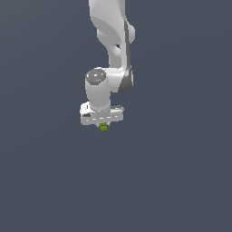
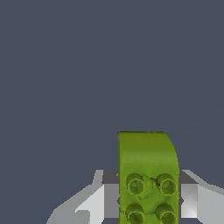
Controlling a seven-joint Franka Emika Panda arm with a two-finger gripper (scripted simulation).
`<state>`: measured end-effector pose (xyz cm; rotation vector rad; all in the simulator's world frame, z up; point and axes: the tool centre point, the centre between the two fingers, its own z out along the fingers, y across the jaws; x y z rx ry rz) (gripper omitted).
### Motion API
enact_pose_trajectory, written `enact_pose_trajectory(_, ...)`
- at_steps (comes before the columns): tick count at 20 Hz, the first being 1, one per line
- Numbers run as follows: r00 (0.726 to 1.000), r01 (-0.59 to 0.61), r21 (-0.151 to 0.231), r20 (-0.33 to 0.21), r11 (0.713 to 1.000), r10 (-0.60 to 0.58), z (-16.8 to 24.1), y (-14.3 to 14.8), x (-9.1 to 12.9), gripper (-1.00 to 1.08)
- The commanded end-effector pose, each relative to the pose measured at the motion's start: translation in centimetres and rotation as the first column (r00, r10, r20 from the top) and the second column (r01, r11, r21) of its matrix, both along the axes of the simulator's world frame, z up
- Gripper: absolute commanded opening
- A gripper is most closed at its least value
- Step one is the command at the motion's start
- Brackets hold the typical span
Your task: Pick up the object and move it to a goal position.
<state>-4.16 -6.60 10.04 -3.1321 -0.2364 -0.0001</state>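
The object is a small lime-green studded block point(image 1: 103, 128). In the exterior view it peeks out just below my white gripper point(image 1: 103, 125), near the middle of the picture. In the wrist view the block point(image 2: 148, 175) fills the space between my two fingers; one grey fingertip pad point(image 2: 111, 199) presses on one side and the other on the opposite side. My gripper point(image 2: 148, 199) is shut on the block. Round studs show on the block's face. The rest of the block's height is hidden by the hand in the exterior view.
A plain dark grey-blue surface point(image 1: 172, 181) fills the background in both views. The white arm point(image 1: 111, 36) rises from the gripper to the top edge of the exterior view. No other objects or edges show.
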Motion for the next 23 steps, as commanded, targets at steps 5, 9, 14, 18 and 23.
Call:
enact_pose_trajectory(5, 1.0, -0.001, 0.001, 0.0, 1.0, 0.001, 4.5, -6.4, 2.1, -1.0)
enact_pose_trajectory(9, 1.0, -0.001, 0.0, 0.0, 1.0, 0.001, 6.5, -9.3, 3.1, -1.0)
enact_pose_trajectory(14, 1.0, -0.001, 0.0, 0.0, 1.0, 0.001, 8.1, -11.7, 4.0, -1.0)
enact_pose_trajectory(18, 1.0, -0.001, 0.0, 0.0, 1.0, 0.001, 8.8, -12.7, 4.5, -1.0)
enact_pose_trajectory(23, 1.0, -0.001, -0.001, 0.0, 1.0, 0.001, 9.0, -13.0, 4.7, -1.0)
